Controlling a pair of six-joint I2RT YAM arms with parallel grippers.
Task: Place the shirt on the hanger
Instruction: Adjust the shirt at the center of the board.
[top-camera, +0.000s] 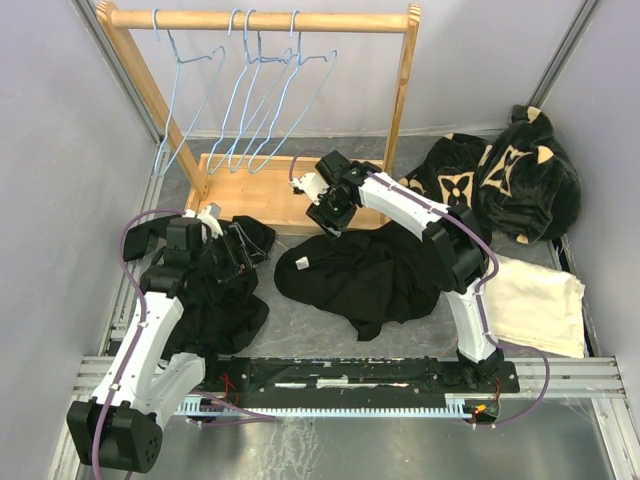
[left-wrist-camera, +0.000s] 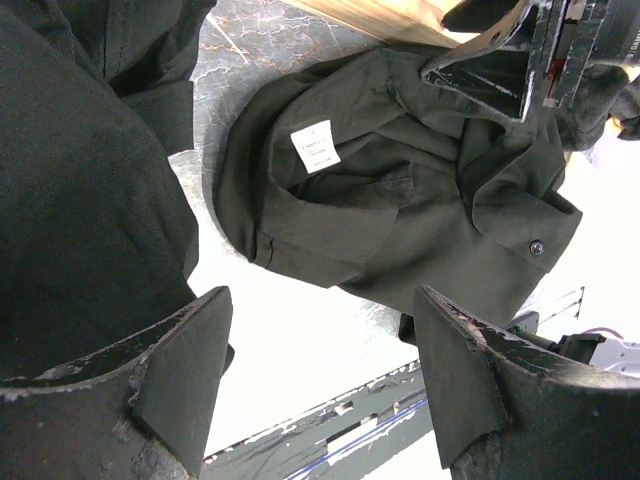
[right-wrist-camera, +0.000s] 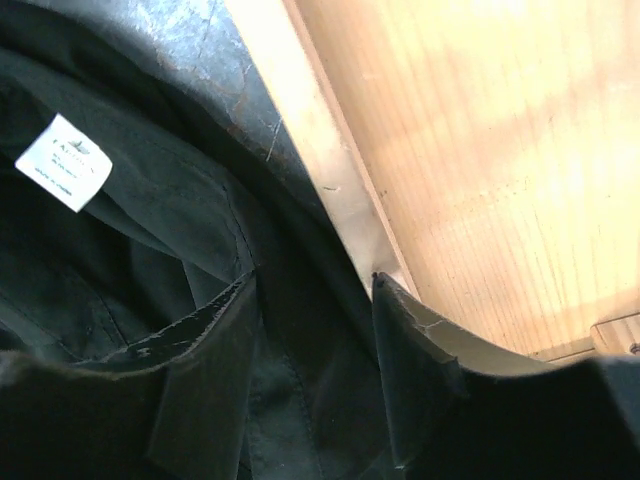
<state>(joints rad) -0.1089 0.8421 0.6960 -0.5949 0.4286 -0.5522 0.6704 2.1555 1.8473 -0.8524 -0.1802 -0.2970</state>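
The black shirt (top-camera: 360, 275) lies crumpled mid-table, its white tag (top-camera: 300, 263) at the left. My right gripper (top-camera: 328, 215) is open at the shirt's far edge, next to the rack's wooden base (top-camera: 255, 190). In the right wrist view its gripper (right-wrist-camera: 315, 350) straddles a fold of the shirt (right-wrist-camera: 150, 220), with the tag (right-wrist-camera: 63, 162) to the left. My left gripper (top-camera: 240, 255) is open and empty just left of the shirt. In the left wrist view the shirt (left-wrist-camera: 400, 220) and tag (left-wrist-camera: 316, 146) lie beyond that gripper (left-wrist-camera: 320, 370). Several light-blue hangers (top-camera: 250, 90) hang on the rack.
A second plain black garment (top-camera: 215, 300) lies under my left arm. A black plush garment with tan flowers (top-camera: 500, 185) sits at the back right, with a cream cloth (top-camera: 535, 300) in front of it. Grey walls close both sides.
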